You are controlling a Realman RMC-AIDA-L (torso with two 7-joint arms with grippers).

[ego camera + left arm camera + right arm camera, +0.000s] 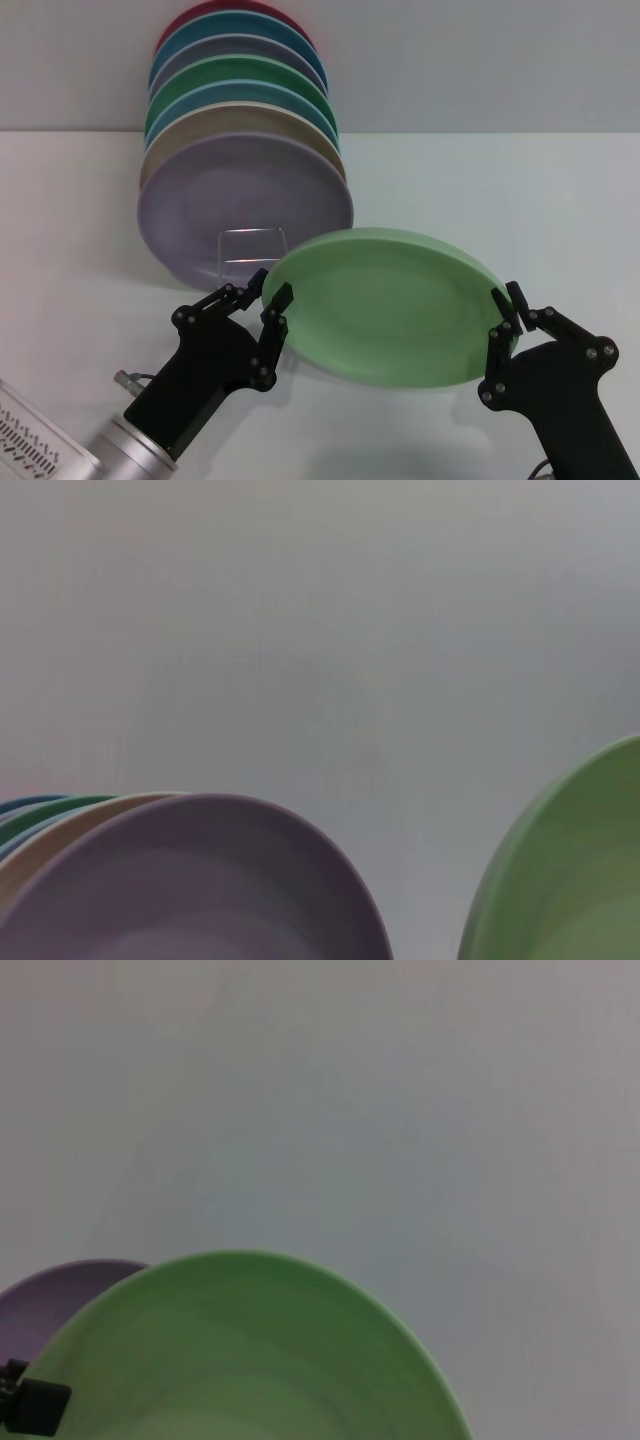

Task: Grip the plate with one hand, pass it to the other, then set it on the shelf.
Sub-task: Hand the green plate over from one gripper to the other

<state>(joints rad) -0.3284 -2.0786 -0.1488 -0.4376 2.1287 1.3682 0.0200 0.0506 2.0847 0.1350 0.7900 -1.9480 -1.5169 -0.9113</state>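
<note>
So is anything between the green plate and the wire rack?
Nothing visible: the plate, between the left gripper and right gripper, sits just in front of the shelf, whose free loops adjoin the lavender plate.

The head camera looks forward and down from above the white bench (80,200). It takes in both black two-fingered end effectors near its lower edge, the left one (264,290) and the right one (505,307), and the grey wall beyond.

The left wrist camera sits low and close, facing the far wall. It catches only the upper parts of the round lavender plate (200,880) and the plates behind it, and an edge of the round pale mint-green plate (570,880).

The right wrist camera also faces the wall from close behind the mint-green plate (240,1360).

All three views share the lavender and mint-green plates.
</note>
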